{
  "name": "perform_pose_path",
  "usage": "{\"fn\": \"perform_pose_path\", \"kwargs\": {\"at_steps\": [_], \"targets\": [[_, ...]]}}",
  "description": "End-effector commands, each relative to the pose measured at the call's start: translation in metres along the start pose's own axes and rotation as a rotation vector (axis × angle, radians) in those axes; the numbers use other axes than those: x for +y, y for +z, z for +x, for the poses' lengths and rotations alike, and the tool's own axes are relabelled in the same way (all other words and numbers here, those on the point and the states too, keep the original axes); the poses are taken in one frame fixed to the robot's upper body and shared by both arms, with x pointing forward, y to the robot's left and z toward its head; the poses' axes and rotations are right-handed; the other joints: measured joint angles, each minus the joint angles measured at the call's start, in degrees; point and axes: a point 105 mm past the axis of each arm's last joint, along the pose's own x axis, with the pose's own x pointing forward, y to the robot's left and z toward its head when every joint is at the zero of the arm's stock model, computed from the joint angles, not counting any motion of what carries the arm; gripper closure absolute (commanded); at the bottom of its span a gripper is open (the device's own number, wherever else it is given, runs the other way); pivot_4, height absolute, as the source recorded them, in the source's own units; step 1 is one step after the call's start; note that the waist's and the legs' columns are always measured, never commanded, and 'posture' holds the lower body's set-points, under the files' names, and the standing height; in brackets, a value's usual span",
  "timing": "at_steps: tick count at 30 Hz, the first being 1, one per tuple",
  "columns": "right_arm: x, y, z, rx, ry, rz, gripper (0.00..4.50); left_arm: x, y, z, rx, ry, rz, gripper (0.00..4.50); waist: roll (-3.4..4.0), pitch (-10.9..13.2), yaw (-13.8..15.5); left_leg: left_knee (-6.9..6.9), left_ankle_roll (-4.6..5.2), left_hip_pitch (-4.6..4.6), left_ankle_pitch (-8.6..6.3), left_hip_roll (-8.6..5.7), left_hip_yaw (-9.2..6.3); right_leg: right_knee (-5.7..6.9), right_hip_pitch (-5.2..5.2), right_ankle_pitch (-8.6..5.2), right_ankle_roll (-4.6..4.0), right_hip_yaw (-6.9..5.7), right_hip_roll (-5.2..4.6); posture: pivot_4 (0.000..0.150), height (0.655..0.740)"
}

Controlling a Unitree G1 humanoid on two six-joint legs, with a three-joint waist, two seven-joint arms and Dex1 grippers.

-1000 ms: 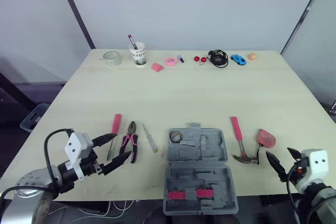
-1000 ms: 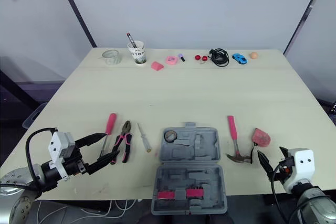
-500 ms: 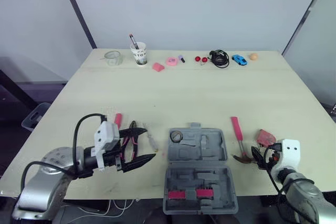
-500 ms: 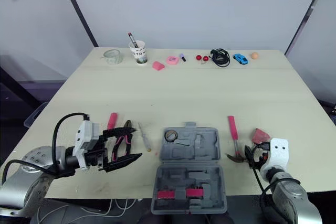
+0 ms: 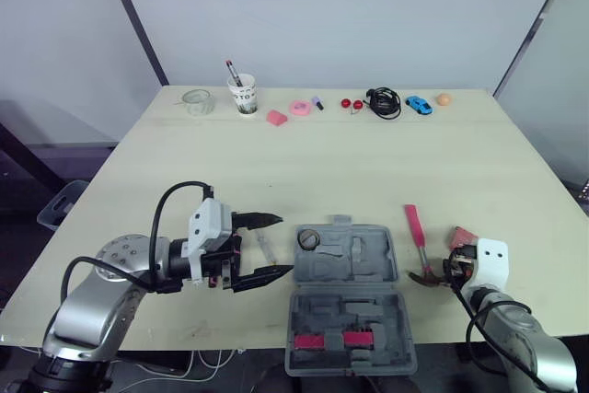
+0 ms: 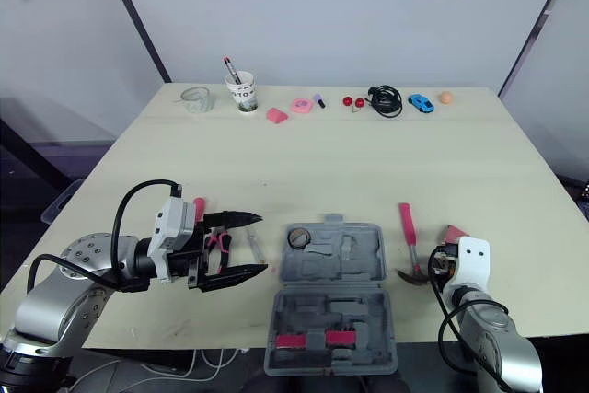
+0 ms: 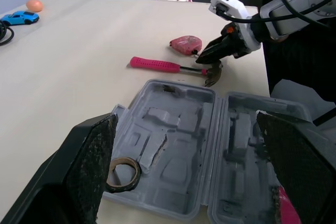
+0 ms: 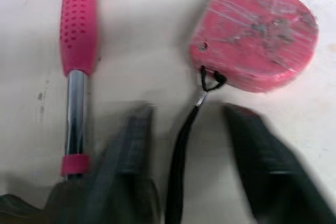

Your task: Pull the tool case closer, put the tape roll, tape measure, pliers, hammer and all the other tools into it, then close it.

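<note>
Your left gripper [image 5: 283, 246] gapes just left of the open tool case [image 5: 363, 255] at the near middle, seemingly to drag it closer, while your right gripper [image 8: 194, 169], now closing, straddles the strap of the tape measure [image 8: 257, 40].

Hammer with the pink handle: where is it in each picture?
Left eye view: the hammer lies just right of the open tool case.
Right eye view: the hammer is in the same spot, right of the case.
Left wrist view: the hammer lies beyond the case.
Right wrist view: the hammer shows close up, pink handle first.
Shared landmark: the pink tape measure beside it.
</note>
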Motion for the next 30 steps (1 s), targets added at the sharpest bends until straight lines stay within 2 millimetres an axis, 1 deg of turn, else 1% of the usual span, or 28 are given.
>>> {"fn": "perform_pose_path", "kwargs": {"at_steps": [1,6,17,30], "targets": [[-0.0004,0.0065,0.0002,-0.017,-0.006,-0.009,3.81,-0.0028,0.0086,0.0005,-0.017,-0.012,0.035,0.00,0.00,0.00,-0.04,0.00,0.00,0.00,0.00,0.00,0.01,0.00,0.00,0.00,0.00,0.01,0.00,0.150,0.7400],[-0.0031,0.0048,0.0019,-0.005,-0.023,0.000,3.81,-0.0030,0.0086,0.0014,-0.024,-0.005,0.033,0.00,0.00,0.00,-0.08,0.00,0.00,0.00,0.00,0.00,-0.01,0.00,0.00,0.00,0.00,0.01,0.02,0.150,0.7400],[-0.0022,0.0090,0.0073,-0.013,-0.042,0.014,3.81,-0.0033,0.0091,0.0047,-0.032,-0.007,0.037,0.00,-0.02,-0.01,-0.16,0.00,0.00,0.02,0.00,0.00,0.01,0.02,0.00,0.01,0.01,0.03,0.02,0.150,0.7400],[-0.0085,0.0047,0.0084,0.013,-0.097,0.054,3.81,-0.0063,0.0132,0.0088,-0.064,-0.037,0.030,0.00,-0.03,-0.02,-0.14,0.01,-0.01,0.02,0.01,0.00,0.02,0.03,0.00,0.02,0.02,0.04,0.02,0.150,0.7400]]}}
